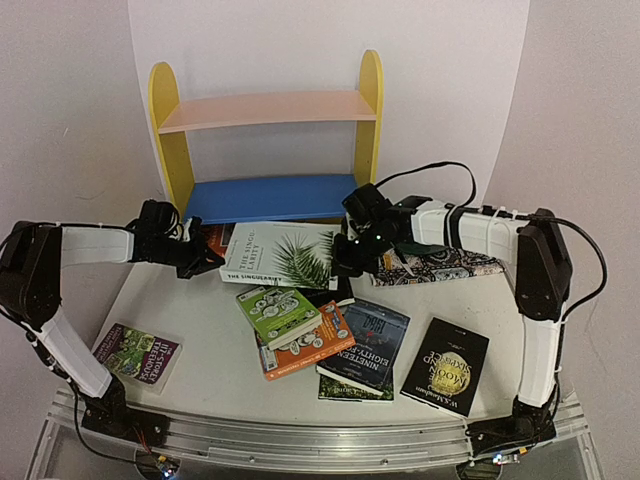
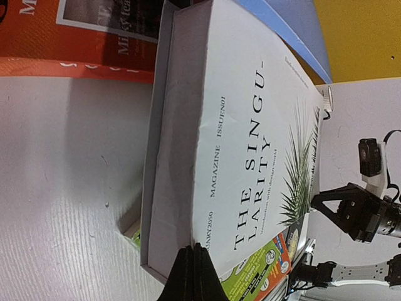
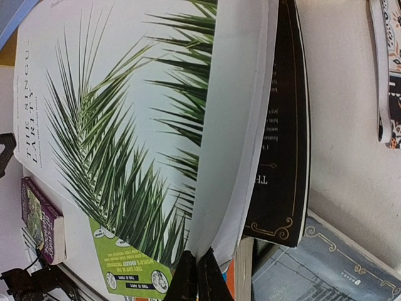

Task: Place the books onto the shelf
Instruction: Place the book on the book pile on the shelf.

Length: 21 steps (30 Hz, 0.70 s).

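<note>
The white palm-leaf book lies just in front of the shelf, between the two grippers. The left gripper has its jaws shut tight, tips at the book's left edge. The right gripper is pinched shut too, tips at the right edge, where the cover bends up over a black book. A green book and an orange book lie stacked by its near edge.

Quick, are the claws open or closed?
Left claw: closed, at the edge of the white palm-leaf paperback book.
Right claw: closed, at that book's other edge.
</note>
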Available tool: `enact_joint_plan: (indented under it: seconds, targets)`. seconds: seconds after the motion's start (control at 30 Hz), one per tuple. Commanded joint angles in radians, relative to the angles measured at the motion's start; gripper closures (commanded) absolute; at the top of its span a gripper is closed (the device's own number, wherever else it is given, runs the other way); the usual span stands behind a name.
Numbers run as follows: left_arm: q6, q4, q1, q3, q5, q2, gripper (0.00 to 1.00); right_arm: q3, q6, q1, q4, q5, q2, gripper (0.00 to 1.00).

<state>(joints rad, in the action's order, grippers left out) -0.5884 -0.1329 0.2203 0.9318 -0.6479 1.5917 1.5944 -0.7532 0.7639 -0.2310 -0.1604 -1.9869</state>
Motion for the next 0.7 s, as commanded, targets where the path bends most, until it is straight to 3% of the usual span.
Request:
enact_joint_plan:
  seconds: [0.0, 0.4, 0.67]
  targets:
    - [0.016, 0.043, 0.008, 0.080, -0.051, 0.012, 1.00, 0.126, 0.044, 0.019, 0.086, -0.122, -0.055, 1.00]
    - [0.033, 0.035, -0.050, 0.212, -0.004, 0.110, 1.00, 0.394, 0.077, 0.000, 0.091, -0.117, -0.247, 1.00]
    - [0.052, 0.033, -0.081, 0.259, 0.053, 0.155, 1.00, 0.490, 0.068, 0.000, 0.156, -0.093, -0.346, 1.00]
